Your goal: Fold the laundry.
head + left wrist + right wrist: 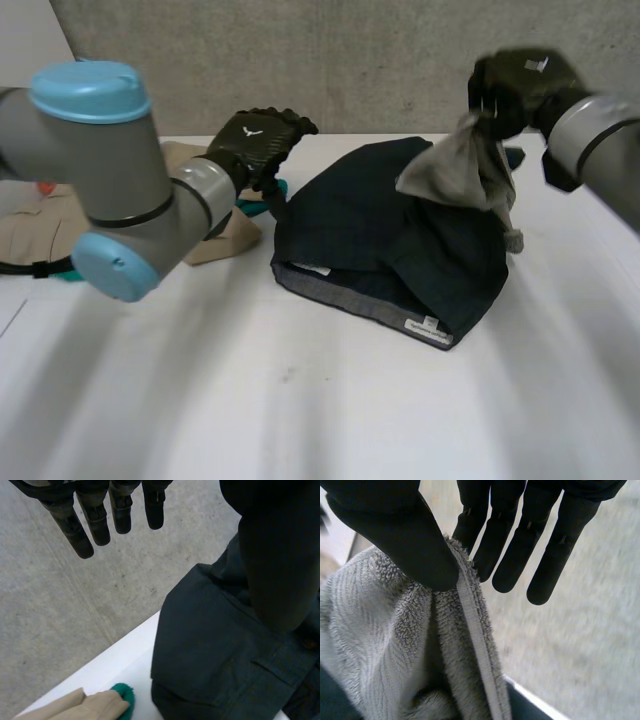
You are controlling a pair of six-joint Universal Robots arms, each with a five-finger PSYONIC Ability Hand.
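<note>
Towel (455, 170), merely hem-pinched by right hand (520, 85) at two o'clock, risks slipping onto dark garment (380, 240); left hand (258, 140), ten o'clock, straight-fingered and empty.

Both arms: grey cylindrical joints, light-blue round caps (90, 90). Left arm (120, 170) has a silver-grey wrist cuff (205, 195) just behind the left hand (258, 140), which is black and textured with a small white mark on its back. Right hand (520, 85) is black too, with a white mark on top. Its fingers (510, 555) are smooth and round-tipped, with faint seams across.
</note>
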